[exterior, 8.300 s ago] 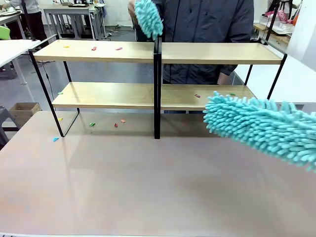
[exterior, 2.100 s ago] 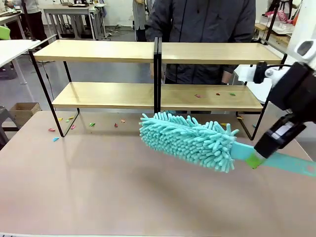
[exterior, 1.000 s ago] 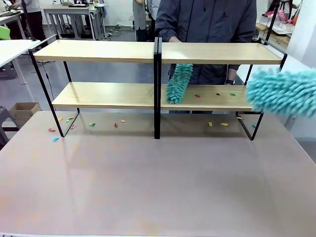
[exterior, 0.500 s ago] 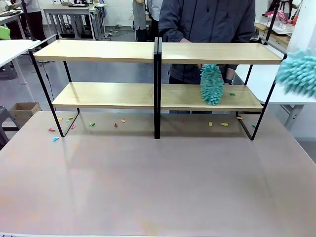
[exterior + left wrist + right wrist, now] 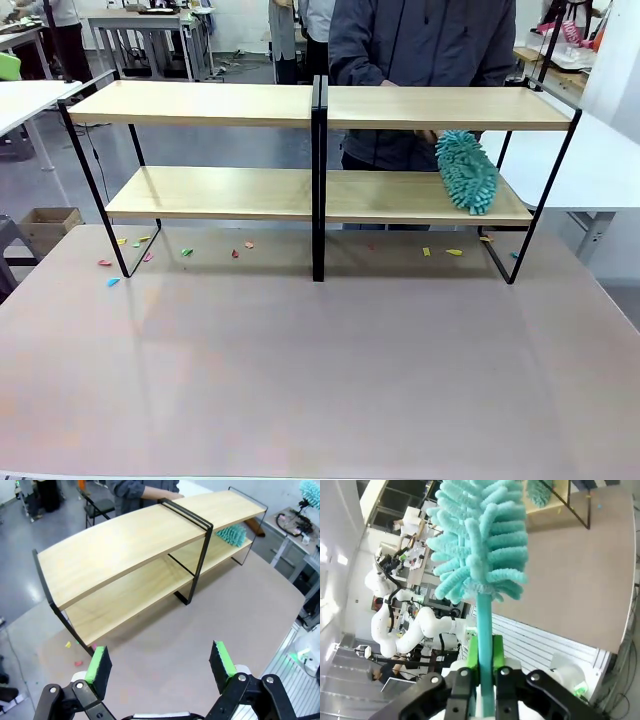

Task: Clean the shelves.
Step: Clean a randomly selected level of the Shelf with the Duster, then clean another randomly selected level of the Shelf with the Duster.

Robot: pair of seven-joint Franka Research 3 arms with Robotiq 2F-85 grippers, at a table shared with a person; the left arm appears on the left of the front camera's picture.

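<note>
Shelves (image 5: 210, 192): person's duster (image 5: 467, 170) is rested on lower right board.
Left gripper (image 5: 159, 661): jaws parted.
Right gripper (image 5: 485, 652): clamped on own duster (image 5: 480, 540).

No readable text, label or sign anywhere.

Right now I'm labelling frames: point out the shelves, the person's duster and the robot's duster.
shelves (image 5: 200, 104), front view, on the upper left board.
person's duster (image 5: 466, 170), front view, middle of its fluffy head.
robot's duster (image 5: 480, 545), right wrist view, middle of its fluffy head.
</note>
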